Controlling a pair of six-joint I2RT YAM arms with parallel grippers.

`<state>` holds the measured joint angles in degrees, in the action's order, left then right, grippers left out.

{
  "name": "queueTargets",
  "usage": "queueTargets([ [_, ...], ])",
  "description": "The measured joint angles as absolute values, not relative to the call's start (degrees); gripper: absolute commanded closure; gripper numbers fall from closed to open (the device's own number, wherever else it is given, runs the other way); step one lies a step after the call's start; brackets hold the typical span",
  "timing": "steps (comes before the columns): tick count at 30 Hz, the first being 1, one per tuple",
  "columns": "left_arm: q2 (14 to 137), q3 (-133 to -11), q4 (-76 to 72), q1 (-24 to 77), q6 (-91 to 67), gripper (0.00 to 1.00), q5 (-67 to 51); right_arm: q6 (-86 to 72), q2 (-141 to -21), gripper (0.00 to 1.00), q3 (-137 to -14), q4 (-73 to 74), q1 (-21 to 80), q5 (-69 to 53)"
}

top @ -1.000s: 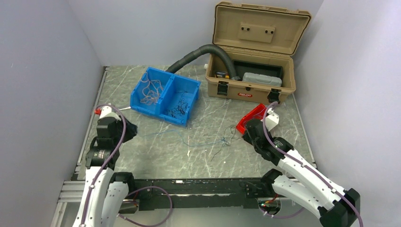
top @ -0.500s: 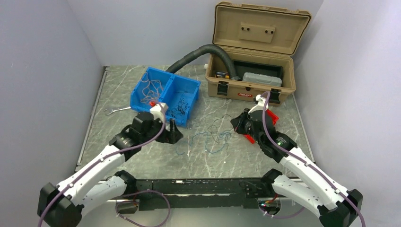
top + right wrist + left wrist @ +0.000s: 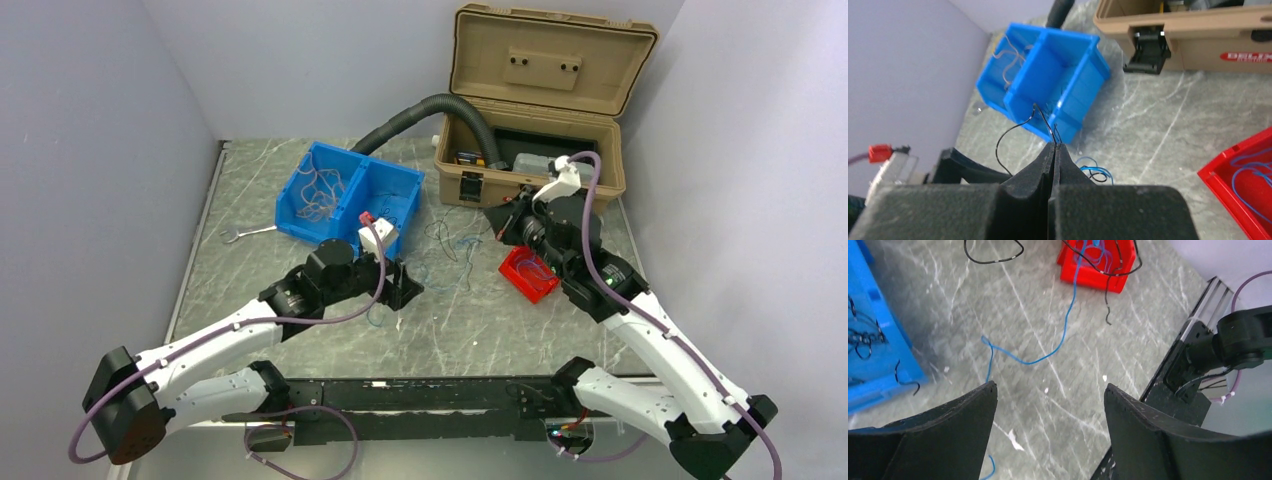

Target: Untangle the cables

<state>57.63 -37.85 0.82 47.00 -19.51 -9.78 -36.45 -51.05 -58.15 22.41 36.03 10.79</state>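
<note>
Right claw (image 3: 1053,148) is clenched on thin black cables (image 3: 998,145) beside the blue bin (image 3: 1075,102); left claw (image 3: 1050,397) is held released near that bin.

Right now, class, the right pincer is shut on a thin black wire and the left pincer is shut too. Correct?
No. The left pincer is open: the left wrist view shows its fingers wide apart, holding nothing. The right pincer is shut on a thin black wire.
</note>
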Motion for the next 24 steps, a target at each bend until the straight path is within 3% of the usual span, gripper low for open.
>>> queueTargets([
  [10,56.7,-32.9,-15.2,51.6,-14.2,0.31,-5.1,-41.2,-55.2,1.0,-70.6,26.3,36.0,14.7],
  [17,57.7,-27.0,-33.6,54.7,-4.9,0.3,-1.6,-44.8,-56.6,1.0,-76.9,27.6,36.0,14.4],
  [24,64.9,-30.8,-40.8,54.9,0.3,0.31,-2.8,-46.9,-57.1,1.0,-79.1,27.5,36.0,12.6],
])
